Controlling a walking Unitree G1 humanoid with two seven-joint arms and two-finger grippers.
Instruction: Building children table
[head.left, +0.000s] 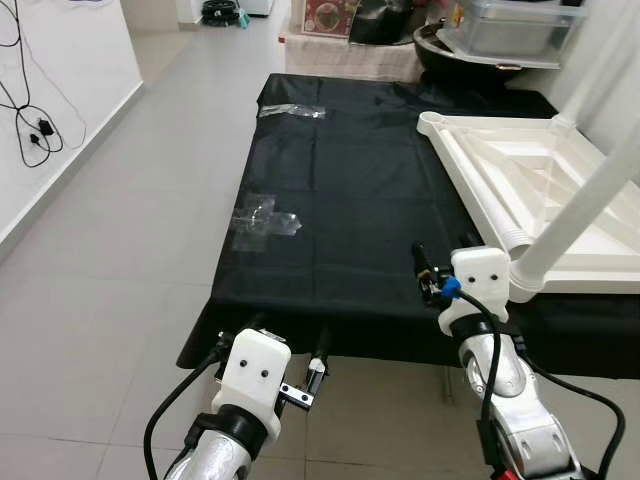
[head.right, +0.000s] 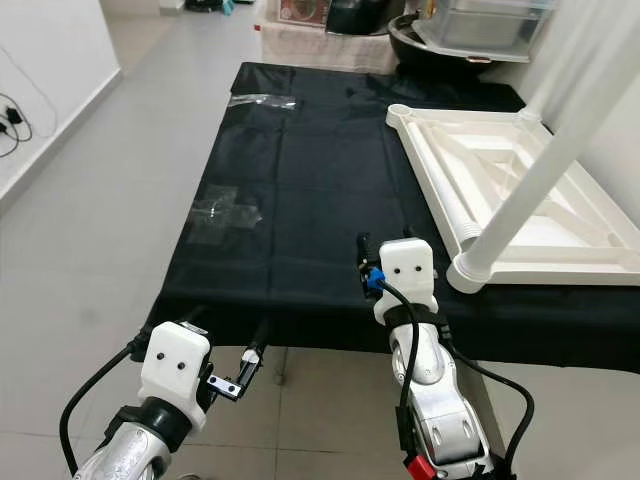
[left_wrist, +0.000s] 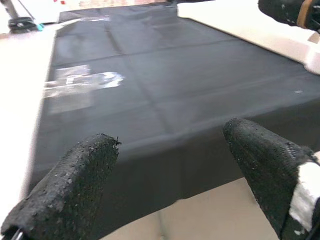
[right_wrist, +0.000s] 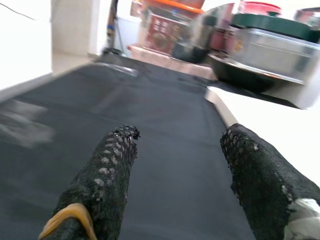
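A white children's table top (head.left: 530, 180) lies upside down on the right of a black-covered work table (head.left: 350, 200). One white leg (head.left: 590, 200) rises from its near-left corner, slanting up to the right. My right gripper (right_wrist: 177, 135) hovers over the black cloth just left of that corner, open with nothing between its fingers (right_wrist: 105, 175). My left gripper (left_wrist: 167, 145) hovers at the cloth's front edge at the left, open and empty, its fingers (head.left: 320, 355) pointing over the cloth.
Pieces of clear tape lie on the left of the cloth. Behind the table stand a dark metal bowl (head.left: 450, 50) and a plastic box (head.left: 515, 30). Tiled floor (head.left: 120, 250) and a white wall with cables (head.left: 35, 130) lie to the left.
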